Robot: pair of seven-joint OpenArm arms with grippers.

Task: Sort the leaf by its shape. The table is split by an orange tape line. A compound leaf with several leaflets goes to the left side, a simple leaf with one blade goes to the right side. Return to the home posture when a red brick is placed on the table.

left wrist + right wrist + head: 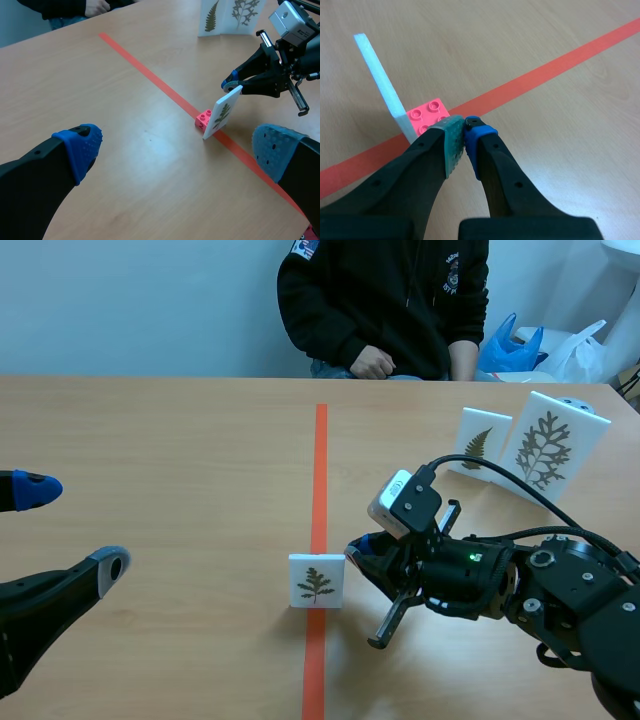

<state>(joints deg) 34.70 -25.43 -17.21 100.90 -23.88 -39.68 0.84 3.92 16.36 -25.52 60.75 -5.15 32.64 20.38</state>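
We find the leaf card, apparently a compound sprig, standing on the orange tape line and not yet sorted, with our right gripper pressed together just beside it and our left gripper spread wide, well apart.

Illumination is bright, even and diffuse, and arrives from above. Shadows on the light wooden table top are soft-edged throughout. A dim, blurred shadow lies under the black right robot arm. A fainter one sits at the base of the small white upright card bearing a pressed leaf. In the left wrist view, a broad pale sheen spreads over the wood beside the card. In the right wrist view, the card's thin edge reads near-white against the wood. A small green indicator light glows on the right arm.
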